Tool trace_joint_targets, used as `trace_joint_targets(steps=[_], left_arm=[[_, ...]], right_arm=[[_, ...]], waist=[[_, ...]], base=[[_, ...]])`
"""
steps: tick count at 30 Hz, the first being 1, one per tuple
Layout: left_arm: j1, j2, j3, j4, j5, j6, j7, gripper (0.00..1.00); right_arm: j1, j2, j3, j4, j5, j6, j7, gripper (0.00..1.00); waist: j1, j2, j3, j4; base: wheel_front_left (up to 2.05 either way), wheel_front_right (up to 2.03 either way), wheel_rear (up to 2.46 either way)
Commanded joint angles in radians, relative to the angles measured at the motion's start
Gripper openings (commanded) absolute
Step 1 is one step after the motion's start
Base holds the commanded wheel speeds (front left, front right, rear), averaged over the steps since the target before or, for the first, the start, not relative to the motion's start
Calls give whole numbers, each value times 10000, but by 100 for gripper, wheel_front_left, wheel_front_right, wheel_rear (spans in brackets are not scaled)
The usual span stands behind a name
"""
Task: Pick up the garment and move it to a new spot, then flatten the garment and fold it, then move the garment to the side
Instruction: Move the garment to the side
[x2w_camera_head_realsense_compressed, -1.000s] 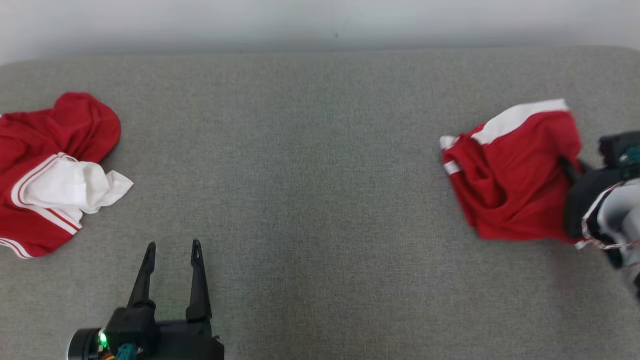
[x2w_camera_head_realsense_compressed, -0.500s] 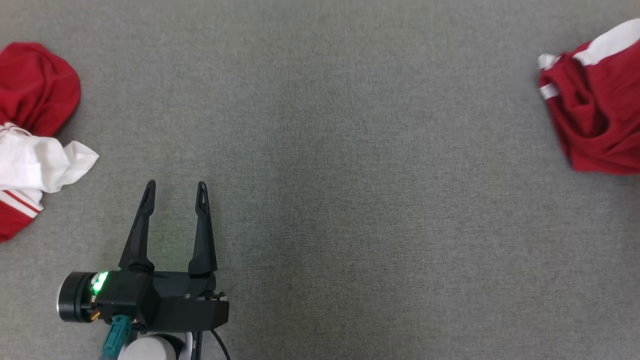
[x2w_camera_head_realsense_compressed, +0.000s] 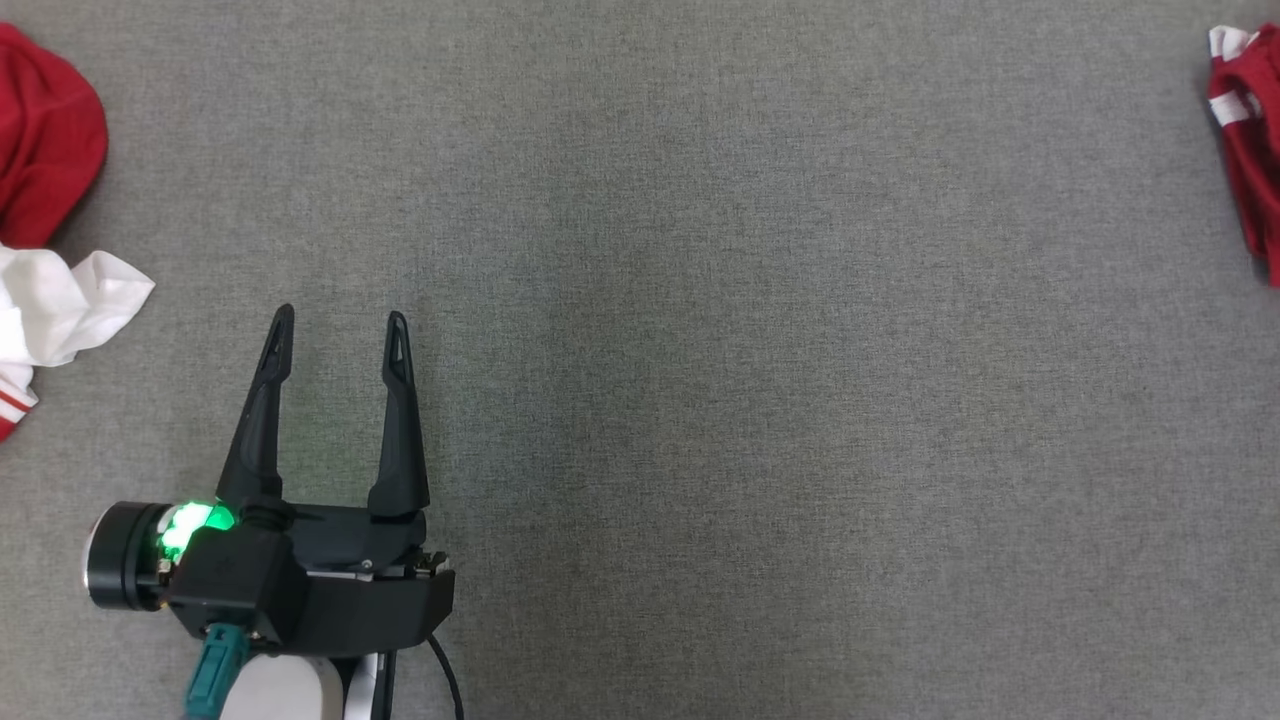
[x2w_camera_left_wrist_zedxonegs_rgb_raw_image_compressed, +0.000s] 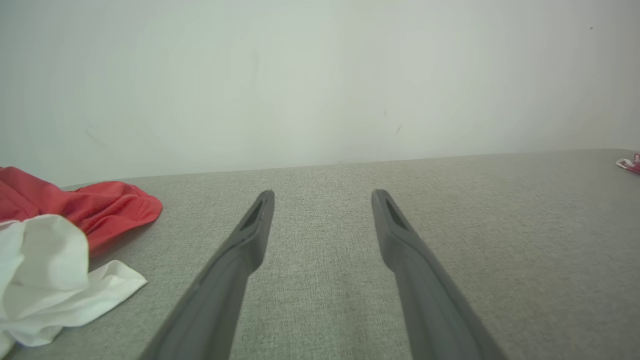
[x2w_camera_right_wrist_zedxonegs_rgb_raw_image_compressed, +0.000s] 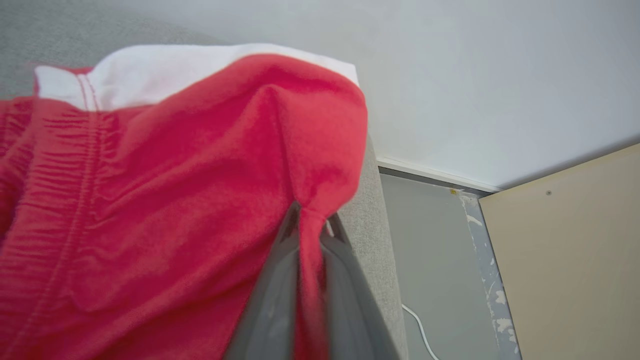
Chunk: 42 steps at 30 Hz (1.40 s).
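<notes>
My right gripper (x2w_camera_right_wrist_zedxonegs_rgb_raw_image_compressed: 311, 216) is clenched on a pinched-up fold of the red garment (x2w_camera_right_wrist_zedxonegs_rgb_raw_image_compressed: 175, 175). Its cloth drapes away from my fingers, with a white band along its far side. The garment sits at the right edge of the grey padded surface (x2w_camera_head_realsense_compressed: 700, 350), close to the far corner. My left gripper (x2w_camera_head_realsense_compressed: 335, 325) is released, its fingers spread wide and low over bare grey fabric. A second red-and-white garment (x2w_camera_left_wrist_zedxonegs_rgb_raw_image_compressed: 100, 210) lies crumpled toward the left side. A pale wall (x2w_camera_left_wrist_zedxonegs_rgb_raw_image_compressed: 320, 75) stands behind.
</notes>
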Motion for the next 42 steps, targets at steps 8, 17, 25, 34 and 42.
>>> trace_joint_targets(steps=[8, 17, 25, 34, 42], left_arm=[[74, 1, 71, -141, 99, 35, -22, 100], [98, 2, 60, -105, 12, 71, -22, 100], [183, 2, 151, 13, -58, 136, -22, 100], [639, 2, 303, 337, -285, 185, -24, 100], [1428, 2, 675, 699, -446, 127, -22, 100]], right_arm=[[-402, -19, 128, 167, -34, -21, -4, 0], [-528, -52, 221, 437, 100, -21, -96, 100], [-627, 39, 402, 567, -124, -21, -543, 100], [-254, 765, 273, 290, 88, -21, -2128, 100], [721, 1758, -622, -715, 432, -21, -2833, 100]], waist=[[-2, -2, -12, -72], [-2, -2, 11, -28], [-2, -2, -209, -88], [-2, -2, -1161, -266], [-2, -2, -2308, -545]], base=[[0, 0, 0], [0, 0, 0], [0, 0, 0], [0, 0, 0], [0, 0, 0]])
